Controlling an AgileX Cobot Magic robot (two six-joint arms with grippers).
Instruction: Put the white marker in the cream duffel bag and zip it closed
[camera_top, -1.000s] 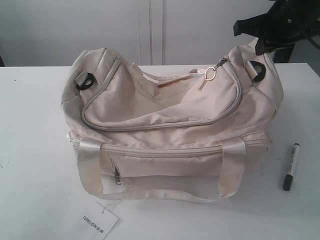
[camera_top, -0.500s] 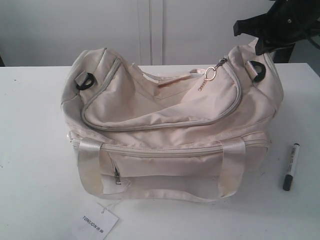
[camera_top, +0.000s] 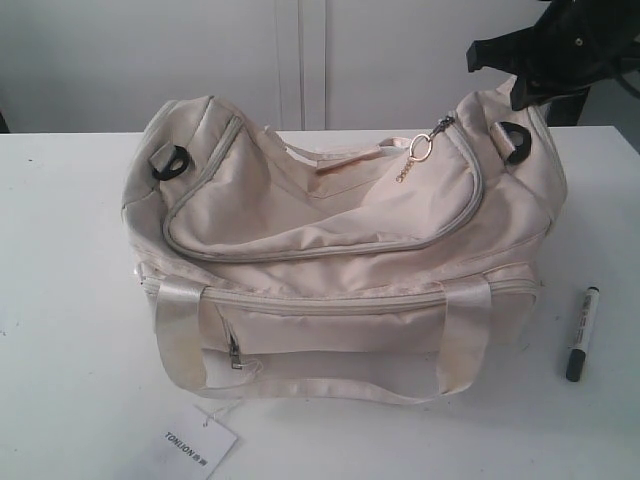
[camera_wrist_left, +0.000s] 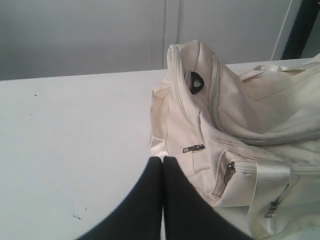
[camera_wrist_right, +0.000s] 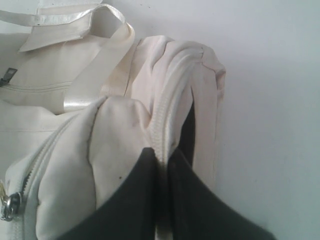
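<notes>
The cream duffel bag (camera_top: 340, 250) stands in the middle of the white table, its curved top flap lying flat and the gold chain pull (camera_top: 421, 149) at its right end. The white marker (camera_top: 581, 333) lies on the table to the right of the bag, dark cap toward the front. My right gripper (camera_top: 520, 92) is at the bag's upper right end; in the right wrist view this gripper (camera_wrist_right: 162, 152) is shut on the zipper seam of the bag (camera_wrist_right: 125, 135). My left gripper (camera_wrist_left: 162, 159) is shut with nothing in it, beside the end of the bag (camera_wrist_left: 225, 115).
A white paper tag (camera_top: 195, 445) lies at the front left of the bag near the table edge. A black D-ring (camera_top: 168, 163) sits on the bag's left end, another (camera_top: 515, 140) on the right. A white wall stands behind the table (camera_top: 60, 300).
</notes>
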